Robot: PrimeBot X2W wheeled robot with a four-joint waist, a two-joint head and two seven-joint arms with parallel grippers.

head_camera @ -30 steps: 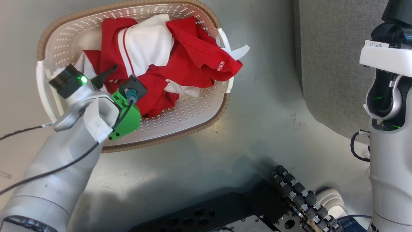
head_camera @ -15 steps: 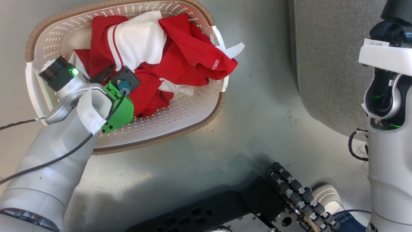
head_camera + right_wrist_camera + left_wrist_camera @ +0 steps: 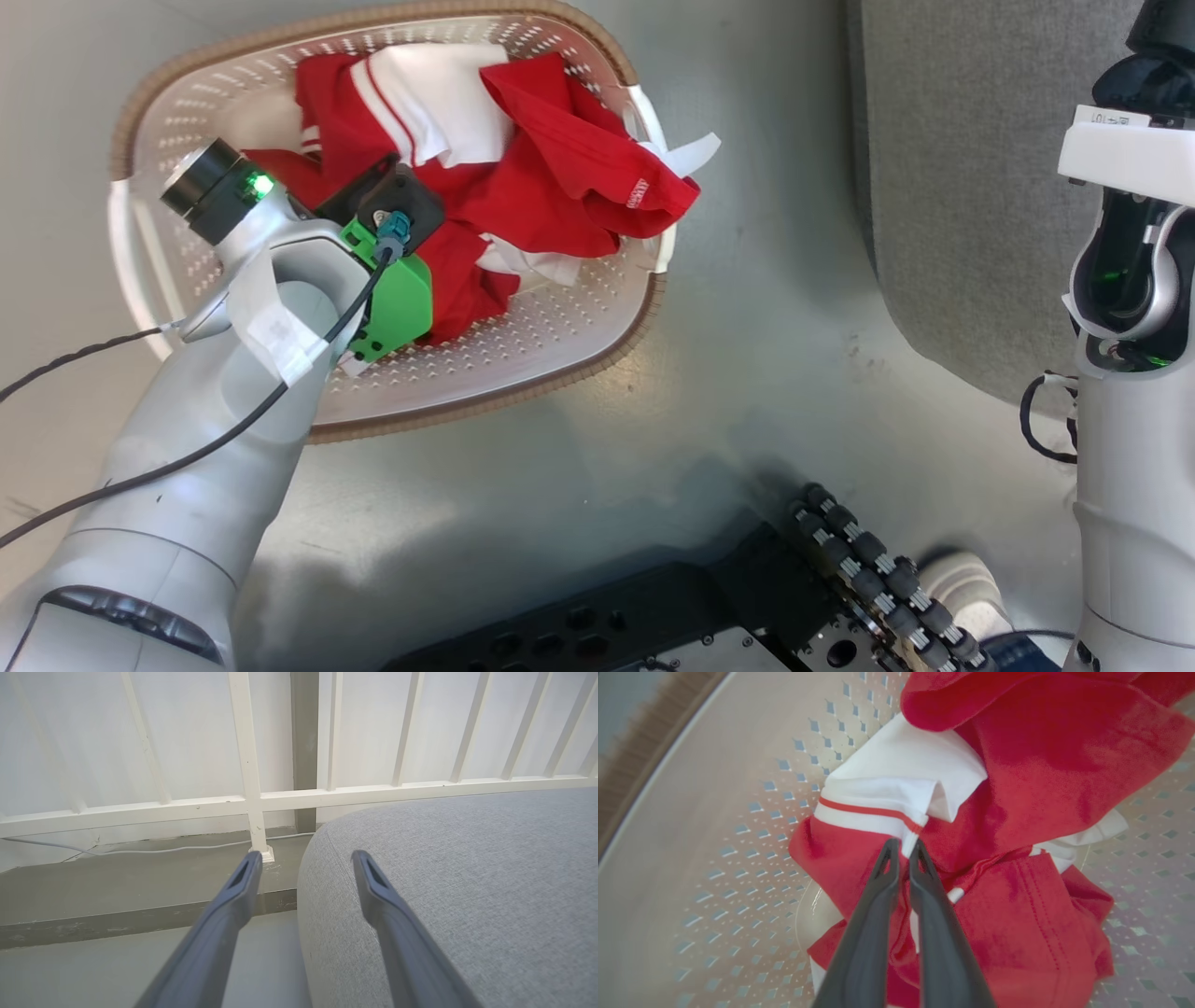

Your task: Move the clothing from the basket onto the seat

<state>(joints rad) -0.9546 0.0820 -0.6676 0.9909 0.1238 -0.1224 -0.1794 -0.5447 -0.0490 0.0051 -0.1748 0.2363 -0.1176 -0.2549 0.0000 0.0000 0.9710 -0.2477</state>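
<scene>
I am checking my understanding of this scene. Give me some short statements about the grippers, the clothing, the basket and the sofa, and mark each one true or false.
1. The left gripper is shut on the clothing. True.
2. The right gripper holds a garment. False: it is open, with nothing between its fingers.
3. Most of the clothing lies in the basket. True.
4. The basket stands on the sofa. False: it stands on the floor, apart from the sofa.
5. Part of the clothing hangs over the basket's rim. True.
</scene>
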